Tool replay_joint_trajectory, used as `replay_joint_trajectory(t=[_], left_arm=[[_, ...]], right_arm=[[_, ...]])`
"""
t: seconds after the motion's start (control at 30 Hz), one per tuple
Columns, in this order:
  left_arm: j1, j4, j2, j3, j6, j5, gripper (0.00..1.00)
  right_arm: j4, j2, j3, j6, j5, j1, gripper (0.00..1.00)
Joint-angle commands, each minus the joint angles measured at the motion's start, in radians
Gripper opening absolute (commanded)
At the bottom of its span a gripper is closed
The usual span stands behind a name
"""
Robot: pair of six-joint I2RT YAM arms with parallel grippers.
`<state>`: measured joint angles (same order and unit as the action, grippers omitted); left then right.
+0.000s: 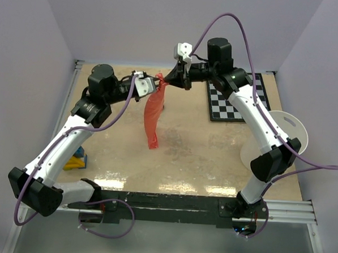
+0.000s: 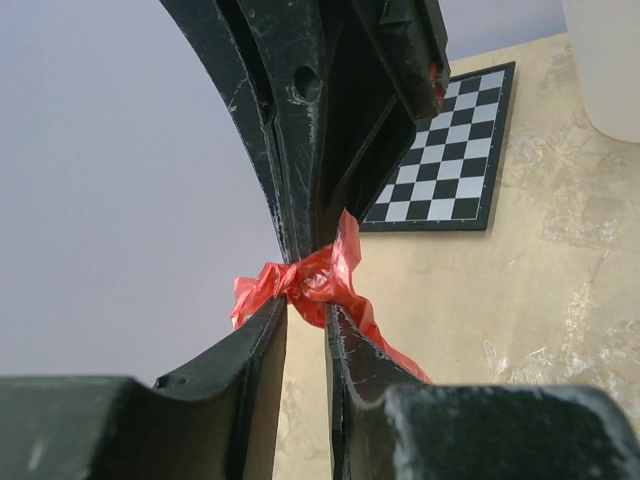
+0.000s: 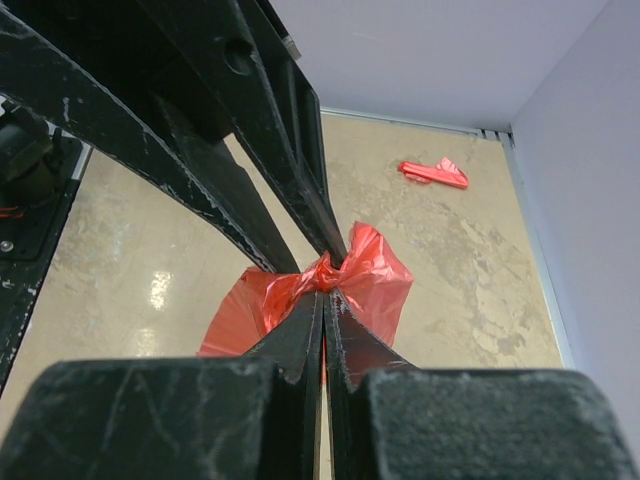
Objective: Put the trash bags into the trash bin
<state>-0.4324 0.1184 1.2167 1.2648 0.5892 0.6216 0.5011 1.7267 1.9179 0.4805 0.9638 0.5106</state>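
Red-pink film trash bag [image 1: 153, 117] hangs free above tabletop [image 1: 201, 156], upper centre of overhead view, outside bin. Its twisted top is pinched in right tool [image 3: 323, 295], jaws fully closed on film. Left tool [image 2: 307, 305] meets same bunch from left, jaws slightly parted, film at tips. White trash bin [image 1: 288, 130] at right edge, well apart from bag. Checkerboard [image 1: 238, 102] upper right. Small red piece [image 3: 435, 172] lies on tabletop.

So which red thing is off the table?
The long translucent bag, hanging pinched in the right tool; the small folded red piece lies flat on the table.
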Motion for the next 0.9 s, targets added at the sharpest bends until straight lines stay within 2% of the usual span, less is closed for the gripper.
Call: replay_joint_trajectory(t=[0.0, 0.2, 0.4, 0.53, 0.6, 0.73, 0.87], left_arm=[[0.003, -0.069, 0.015, 0.054, -0.043, 0.03, 0.27], [0.003, -0.076, 0.023, 0.067, -0.074, 0.041, 0.29], [0.003, -0.053, 0.021, 0.071, -0.069, 0.107, 0.26], [0.003, -0.026, 0.03, 0.084, -0.046, 0.136, 0.13], [0.003, -0.008, 0.035, 0.093, -0.039, 0.141, 0.0], [0.003, -0.01, 0.018, 0.088, -0.049, 0.08, 0.0], [0.004, 0.007, -0.017, 0.064, -0.013, 0.029, 0.0]], right_arm=[[-0.006, -0.056, 0.003, 0.013, 0.015, 0.012, 0.0], [0.007, -0.062, 0.003, 0.036, 0.001, 0.02, 0.0], [0.019, -0.062, 0.009, 0.061, -0.01, 0.029, 0.0], [0.06, -0.058, 0.021, 0.116, -0.02, 0.046, 0.0], [0.071, -0.062, 0.02, 0.127, -0.03, 0.049, 0.0], [0.074, -0.072, 0.007, 0.135, -0.042, 0.046, 0.0], [0.033, -0.081, -0.016, 0.075, -0.045, 0.019, 0.0]])
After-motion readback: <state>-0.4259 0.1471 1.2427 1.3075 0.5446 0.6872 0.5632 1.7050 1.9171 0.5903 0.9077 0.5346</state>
